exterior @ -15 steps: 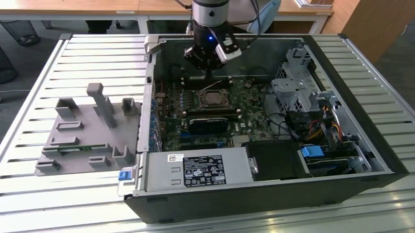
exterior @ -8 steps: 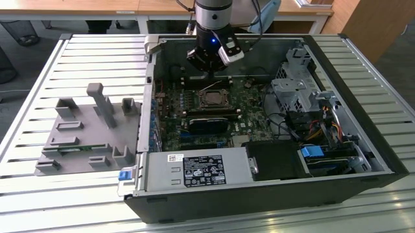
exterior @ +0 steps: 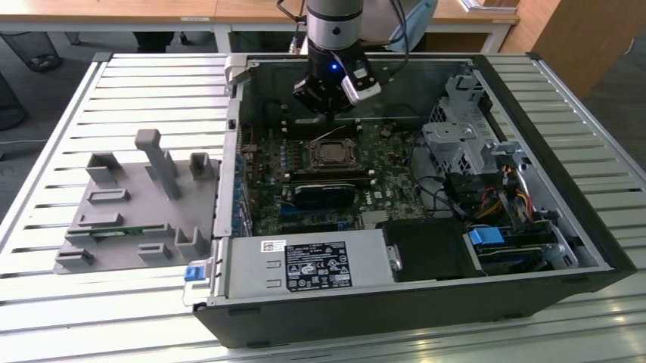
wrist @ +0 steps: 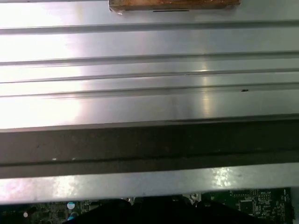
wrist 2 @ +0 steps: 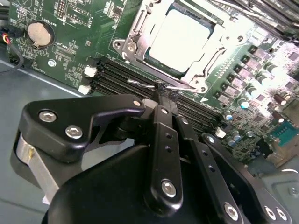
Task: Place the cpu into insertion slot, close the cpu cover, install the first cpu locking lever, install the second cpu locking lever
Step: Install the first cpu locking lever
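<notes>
In the exterior view we see the tool [exterior: 328, 102] hanging inside the open computer case [exterior: 565, 227], just above the far edge of the insertion slot [exterior: 330, 155] on the green motherboard [exterior: 383, 189]. In the second wrist view the cpu [wrist 2: 180, 39] lies seated in the slot, with the cpu cover [wrist 2: 135, 35] closed around it. The tool's black fingers [wrist 2: 163, 105] are pressed together on a thin wire locking lever [wrist 2: 140, 84] beside the socket.

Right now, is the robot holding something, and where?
The end effector is pinched shut on a thin wire locking lever, at its end beside the cpu cover.
</notes>
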Tool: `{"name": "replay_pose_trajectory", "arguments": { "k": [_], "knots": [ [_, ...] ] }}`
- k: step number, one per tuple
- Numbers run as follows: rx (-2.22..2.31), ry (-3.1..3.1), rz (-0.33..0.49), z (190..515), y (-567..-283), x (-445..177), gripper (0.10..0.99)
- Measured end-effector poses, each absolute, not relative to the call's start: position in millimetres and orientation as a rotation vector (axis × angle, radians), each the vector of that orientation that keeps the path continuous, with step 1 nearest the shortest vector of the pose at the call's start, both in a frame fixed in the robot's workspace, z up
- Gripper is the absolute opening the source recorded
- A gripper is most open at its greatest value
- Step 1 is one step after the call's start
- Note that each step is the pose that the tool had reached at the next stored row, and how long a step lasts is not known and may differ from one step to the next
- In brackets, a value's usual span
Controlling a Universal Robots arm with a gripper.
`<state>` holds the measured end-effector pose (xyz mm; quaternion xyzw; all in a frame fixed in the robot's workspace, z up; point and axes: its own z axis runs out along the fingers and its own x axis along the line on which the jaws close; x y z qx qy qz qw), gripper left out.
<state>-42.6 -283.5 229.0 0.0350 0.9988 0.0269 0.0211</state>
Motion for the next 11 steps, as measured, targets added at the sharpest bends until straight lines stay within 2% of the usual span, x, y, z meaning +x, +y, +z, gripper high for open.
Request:
{"name": "replay_pose_trajectory", "arguments": {
  "k": [11],
  "knots": [
    [0.109, 3.096, 0.083, 226.1, -281.2, -36.2, 0.106]
  ]
}}
